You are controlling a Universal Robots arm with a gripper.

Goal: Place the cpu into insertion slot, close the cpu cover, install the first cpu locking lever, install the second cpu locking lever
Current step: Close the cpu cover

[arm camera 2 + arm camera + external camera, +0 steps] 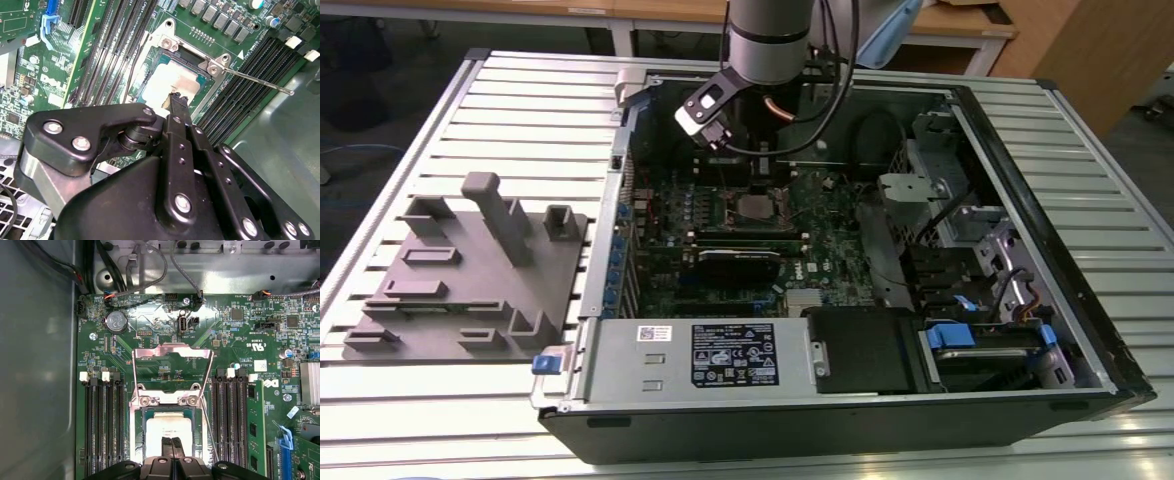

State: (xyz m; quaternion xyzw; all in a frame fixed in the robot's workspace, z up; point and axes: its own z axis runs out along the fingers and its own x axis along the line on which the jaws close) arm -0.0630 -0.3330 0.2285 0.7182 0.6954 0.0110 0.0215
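Observation:
The cpu lies flat in the insertion slot, its pale metal top showing in both wrist views. My gripper hangs just above the cpu's near edge, fingers pressed together with nothing between them; one fingertip shows over the chip's edge. The cpu cover stands swung up and open beyond the slot, on its two hinges. Two thin locking levers stick up unlatched on either side, one of them reaching out over the memory slots. In the exterior view the arm reaches down over the slot.
The open computer case lies on a slatted table. Black memory slots flank the socket. A coin battery and cables sit beyond it. A grey fixture block lies at the exterior view's left, and a power supply at the case's front.

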